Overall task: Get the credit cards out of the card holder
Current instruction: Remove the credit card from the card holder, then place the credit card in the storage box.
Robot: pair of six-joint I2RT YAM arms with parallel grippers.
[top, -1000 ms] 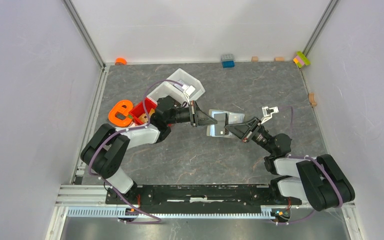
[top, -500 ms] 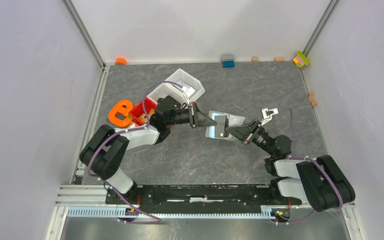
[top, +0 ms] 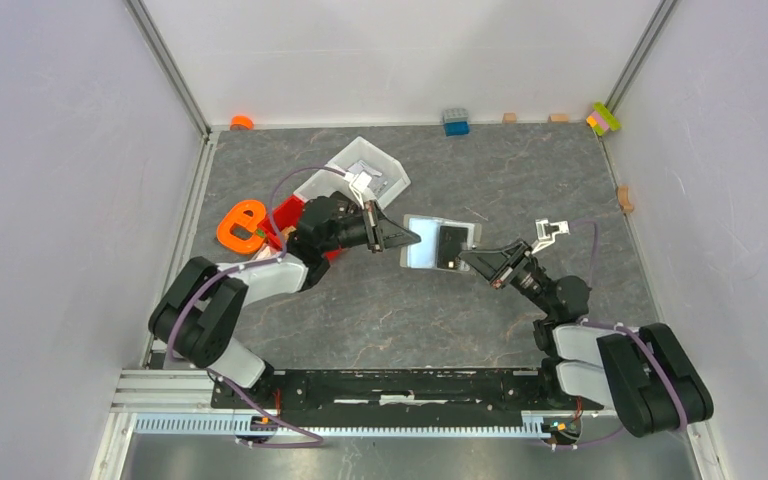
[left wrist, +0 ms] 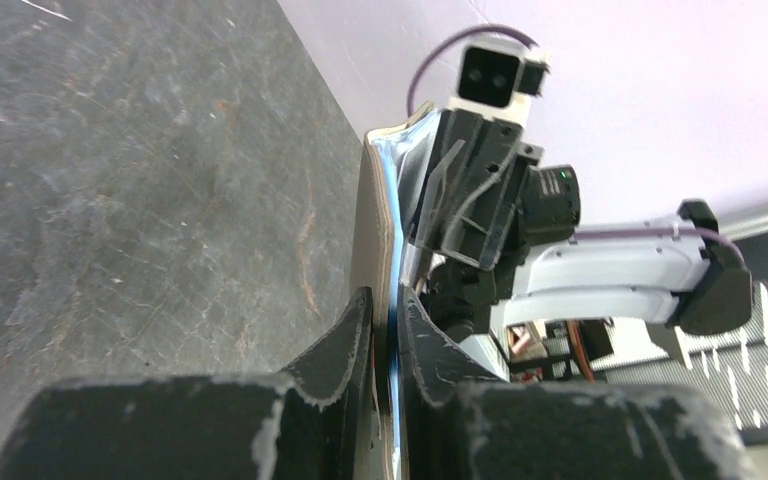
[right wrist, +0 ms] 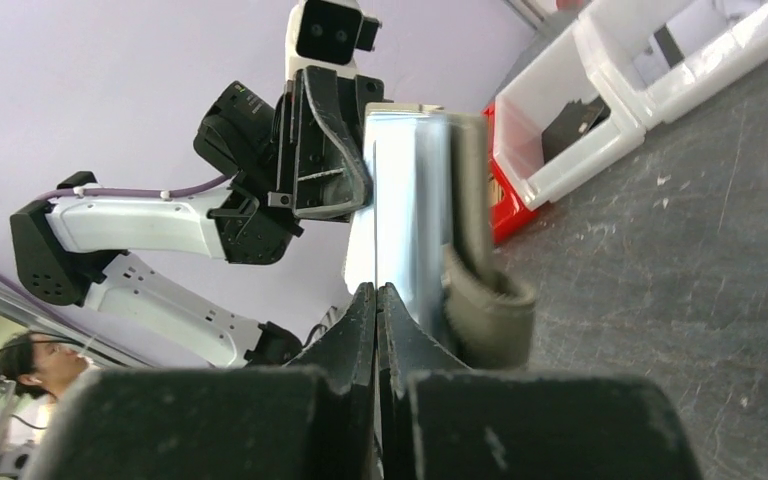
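Right gripper (right wrist: 376, 290) of mine has just snapped together on the edge of a black credit card (right wrist: 410, 200) (a thin pinch, it seems) while my left gripper (left wrist: 385, 300) clamps the card holder (left wrist: 373, 220) upright between both arms; pulling out can begin.

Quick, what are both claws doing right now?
Left claw: closed on the card holder.
Right claw: closed, pinching the edge of a credit card.
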